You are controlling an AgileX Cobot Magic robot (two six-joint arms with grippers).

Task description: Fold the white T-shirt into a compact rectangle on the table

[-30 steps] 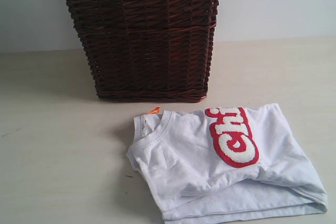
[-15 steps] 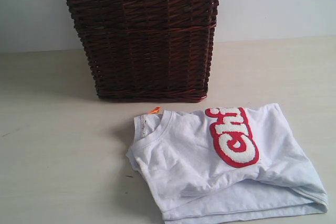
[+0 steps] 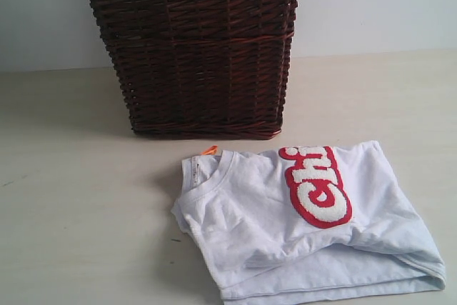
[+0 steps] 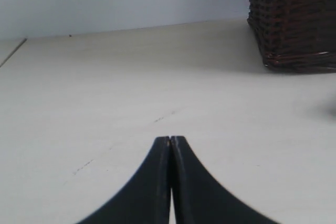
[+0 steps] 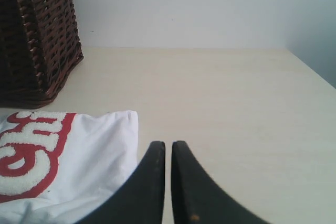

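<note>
The white T-shirt (image 3: pixel 300 226) lies folded into a rough rectangle on the table (image 3: pixel 71 212), in front of the basket, with its red-outlined lettering (image 3: pixel 318 185) facing up and the orange neck tag (image 3: pixel 209 150) at its far left corner. In the right wrist view the same white T-shirt (image 5: pixel 79 161) sits beside my right gripper (image 5: pixel 168 144), whose jaws are nearly together with nothing between them. My left gripper (image 4: pixel 170 138) is shut over bare table (image 4: pixel 105 103), away from the shirt. Neither gripper shows in the exterior view.
A tall dark wicker basket (image 3: pixel 193 48) with a lace-trimmed lining stands behind the shirt, close to its neck edge. The same dark wicker basket (image 4: pixel 294 19) appears in the left wrist view and, as dark wicker basket (image 5: pixel 37 35), in the right wrist view. A pale wall (image 3: pixel 371 5) backs the table.
</note>
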